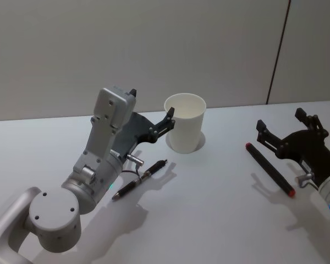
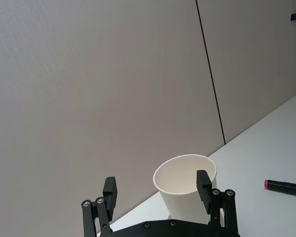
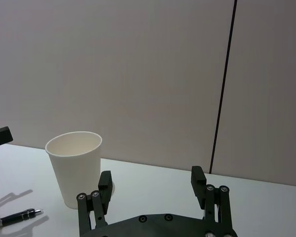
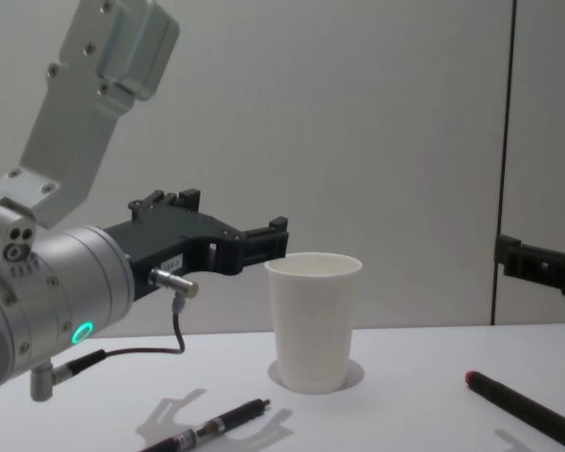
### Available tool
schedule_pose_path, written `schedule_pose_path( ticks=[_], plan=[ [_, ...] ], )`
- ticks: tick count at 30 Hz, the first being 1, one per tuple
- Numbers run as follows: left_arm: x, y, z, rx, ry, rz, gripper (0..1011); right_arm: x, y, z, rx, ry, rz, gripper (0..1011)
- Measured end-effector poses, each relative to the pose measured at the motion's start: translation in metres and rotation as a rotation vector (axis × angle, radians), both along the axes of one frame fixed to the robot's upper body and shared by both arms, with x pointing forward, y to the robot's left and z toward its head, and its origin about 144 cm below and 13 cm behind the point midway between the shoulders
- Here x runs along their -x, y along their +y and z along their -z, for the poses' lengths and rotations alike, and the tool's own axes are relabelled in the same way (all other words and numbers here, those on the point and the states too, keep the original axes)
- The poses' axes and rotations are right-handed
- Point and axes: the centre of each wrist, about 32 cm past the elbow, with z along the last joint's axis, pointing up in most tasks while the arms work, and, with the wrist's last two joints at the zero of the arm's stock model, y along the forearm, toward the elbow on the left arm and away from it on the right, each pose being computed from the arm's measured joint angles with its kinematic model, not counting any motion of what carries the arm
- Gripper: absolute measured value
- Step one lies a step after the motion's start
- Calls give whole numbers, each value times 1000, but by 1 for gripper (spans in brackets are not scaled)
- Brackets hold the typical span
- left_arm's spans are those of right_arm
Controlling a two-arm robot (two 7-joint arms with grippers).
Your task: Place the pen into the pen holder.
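- The left arm's grey wrist shows a green light and carries a thin cable, raised above the left part of the white surface (image 1: pixel 209 220).
- The pen (image 1: pixel 140 179) lies flat on the surface under that arm, left of the middle. It is dark with silvery bands, one end toward the near left corner and the other toward the far edge. Nothing touches it.
- A red-tipped marker (image 1: pixel 269 169), black with red at both ends, lies flat toward the right side, well apart from the pen. One end points at the far edge.
- The right tool (image 1: pixel 280 119) hangs just beside the marker on its right. Its black fingers are spread apart and empty, and a blue light glows on the arm behind it.
- The left tool (image 1: pixel 152 103) is held up off the surface at about rim height, with its fingers spread wide and nothing in them. One fingertip (image 1: pixel 169 113) sits just beside the left of the cup's rim; whether it touches cannot be told.
- The pen holder (image 1: pixel 185 126), a plain white paper cup with a rolled rim, stands upright near the middle of the far edge, beyond the pen and between the two tools.
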Motion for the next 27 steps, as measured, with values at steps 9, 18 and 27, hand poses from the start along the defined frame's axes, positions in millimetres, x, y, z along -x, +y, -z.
schedule_pose_path(
  ticks=[9, 18, 27],
  plan=[
    [0, 0, 0, 0, 0, 0, 1001, 0, -4, 0, 10, 5, -2, 1003],
    [0, 0, 0, 0, 0, 0, 1001, 5, -12, 0, 26, 27, 22, 1003],
    [0, 0, 0, 0, 0, 0, 1001, 12, -20, -3, 38, 56, 54, 1003]
  ],
)
